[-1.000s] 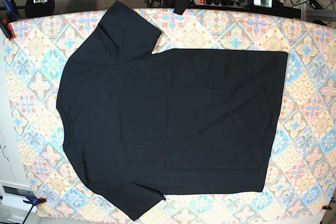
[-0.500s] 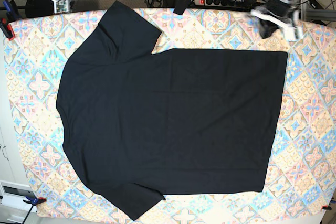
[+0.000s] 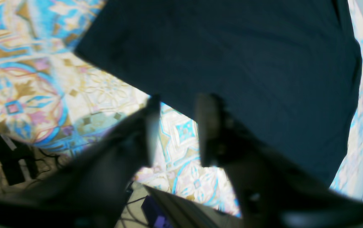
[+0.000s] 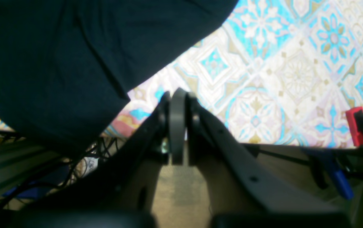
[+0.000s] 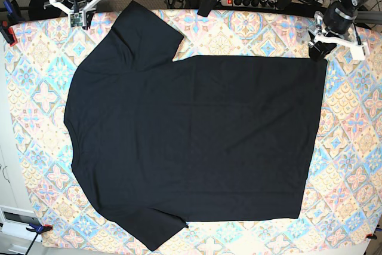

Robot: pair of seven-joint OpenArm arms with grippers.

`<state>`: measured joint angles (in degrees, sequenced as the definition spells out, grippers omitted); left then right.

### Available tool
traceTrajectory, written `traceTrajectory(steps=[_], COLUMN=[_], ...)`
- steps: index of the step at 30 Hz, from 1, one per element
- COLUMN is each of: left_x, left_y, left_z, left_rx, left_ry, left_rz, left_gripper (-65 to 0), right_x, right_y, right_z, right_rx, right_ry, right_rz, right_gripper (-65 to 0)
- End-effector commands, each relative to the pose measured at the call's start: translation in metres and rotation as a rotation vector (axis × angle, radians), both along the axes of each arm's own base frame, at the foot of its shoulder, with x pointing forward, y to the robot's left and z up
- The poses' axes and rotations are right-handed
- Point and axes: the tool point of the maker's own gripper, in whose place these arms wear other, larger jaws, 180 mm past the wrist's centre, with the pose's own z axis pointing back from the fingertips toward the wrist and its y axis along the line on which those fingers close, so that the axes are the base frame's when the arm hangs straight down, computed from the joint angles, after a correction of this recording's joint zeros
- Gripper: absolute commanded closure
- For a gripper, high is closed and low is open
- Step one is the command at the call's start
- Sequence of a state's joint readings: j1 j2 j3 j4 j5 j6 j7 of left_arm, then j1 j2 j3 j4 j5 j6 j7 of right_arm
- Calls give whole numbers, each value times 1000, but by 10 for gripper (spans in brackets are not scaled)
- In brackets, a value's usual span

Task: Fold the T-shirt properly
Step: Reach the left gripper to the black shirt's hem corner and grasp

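The T-shirt (image 5: 191,141) lies flat on the worktop (image 5: 352,147), so the left fingers (image 3: 206,126), parted and empty, hover by its hem corner, right fingers (image 4: 178,126) pressed together near its sleeve.

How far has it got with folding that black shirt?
Barely started. Done: the T-shirt lies spread flat on the tablecloth, no fold in it. In hand: the left pincer, jaws apart, hovers by a hem corner, apparently without touching; the right pincer, shut and empty, sits near a sleeve. Left: every fold.
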<state>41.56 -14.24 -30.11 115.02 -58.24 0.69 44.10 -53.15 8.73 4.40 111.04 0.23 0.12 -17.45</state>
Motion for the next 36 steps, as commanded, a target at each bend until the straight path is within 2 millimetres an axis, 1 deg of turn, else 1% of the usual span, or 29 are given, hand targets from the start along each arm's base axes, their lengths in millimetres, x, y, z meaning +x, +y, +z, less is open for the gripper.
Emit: traceTrajectory(steps=[1, 3, 6, 10, 14, 18, 23, 25, 33, 36], left_x=[3, 2, 1, -6, -2, 1, 10, 10, 22, 22], left_y=[3, 3, 6, 14, 19, 26, 32, 34, 41, 43], left_z=[7, 5, -4, -26, -34, -50, -61, -67, -88, -99], left_rx=[7, 2, -34, -102, -118, -142, -166, -176, -221, -241], left_ry=[-29, -25, -14, 23, 24, 43, 45, 53, 67, 87], left_rz=[8, 15, 46, 107, 132, 168, 200, 213, 265, 288], left_gripper=[-253, -283, -286, -286, -286, -287, -290, -291, -292, -291], right_x=[4, 4, 4, 4, 1, 1, 1, 1, -1, -1], right_y=[-2, -1, -1, -3, -4, -4, -4, -4, -4, -4], right_z=[8, 7, 7, 3, 0, 0, 0, -1, -1, -1], right_rx=[-13, -10, -10, -14, -16, -16, -16, -16, -16, -16], right_ry=[-29, -29, -27, 1, 29, 30, 30, 32, 35, 35], right_rz=[5, 7, 7, -3, -11, -11, -11, -11, -11, -11], right_gripper=[0, 0, 0, 0, 0, 0, 0, 0, 0, 0])
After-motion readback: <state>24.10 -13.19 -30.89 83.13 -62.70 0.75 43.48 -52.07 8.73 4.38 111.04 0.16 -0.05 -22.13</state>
